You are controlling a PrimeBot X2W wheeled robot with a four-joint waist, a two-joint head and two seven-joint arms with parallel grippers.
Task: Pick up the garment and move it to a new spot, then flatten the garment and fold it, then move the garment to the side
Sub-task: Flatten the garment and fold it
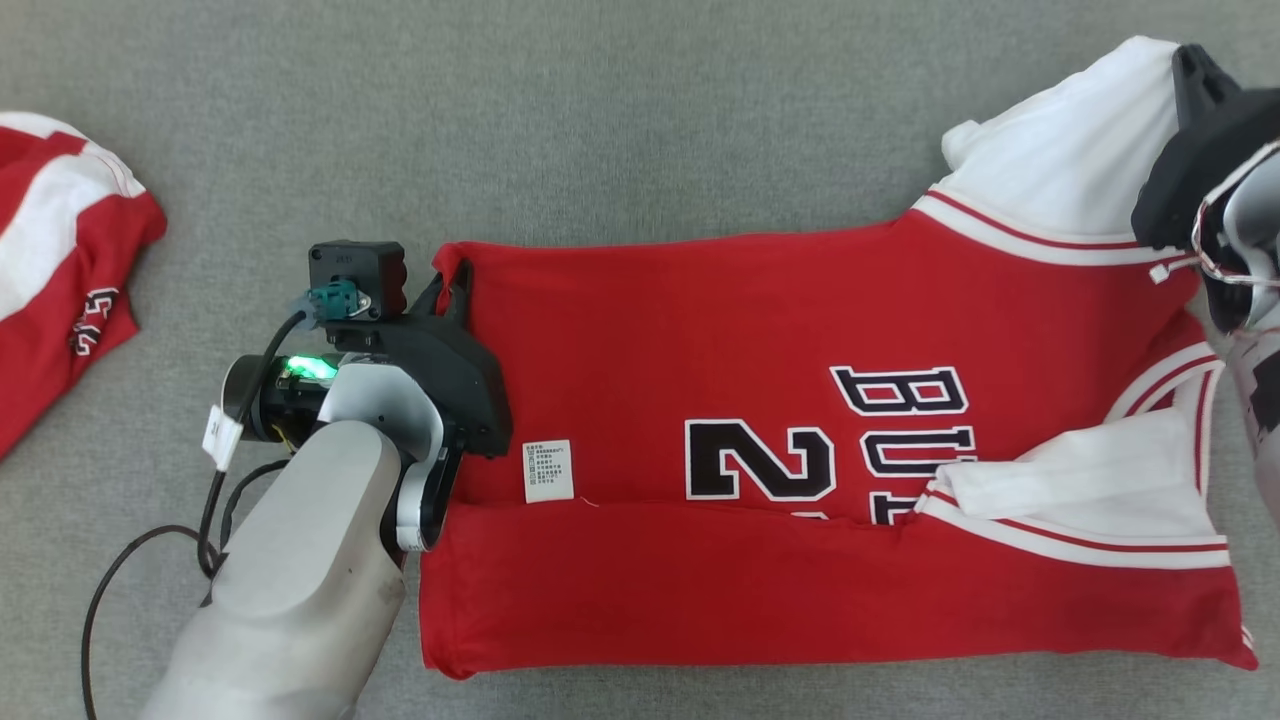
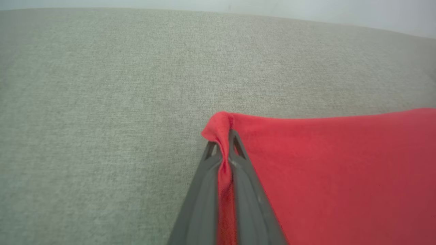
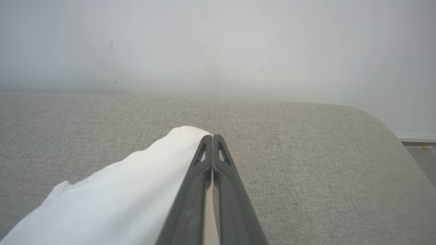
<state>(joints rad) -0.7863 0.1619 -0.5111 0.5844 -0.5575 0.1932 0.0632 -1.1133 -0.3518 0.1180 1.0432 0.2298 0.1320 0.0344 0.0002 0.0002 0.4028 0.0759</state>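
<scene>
On grey fabric surface (image 1: 600, 120), fold step: left gripper (image 2: 223, 144) clamped red-and-white cloth jersey (image 1: 700, 330) at hem corner, right gripper (image 3: 212, 137) pinched white sleeve (image 3: 119, 190). Next, likely: draw both edges over evenly.

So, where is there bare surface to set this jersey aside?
Free: the grey surface beyond the jersey, and the patch between the second red garment and the left gripper. Crowded: the right side, around the right gripper.

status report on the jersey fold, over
left end effector shut on red jersey corner. right end effector shut on its white sleeve. near edge folded over. second red garment far left, apart.
</scene>
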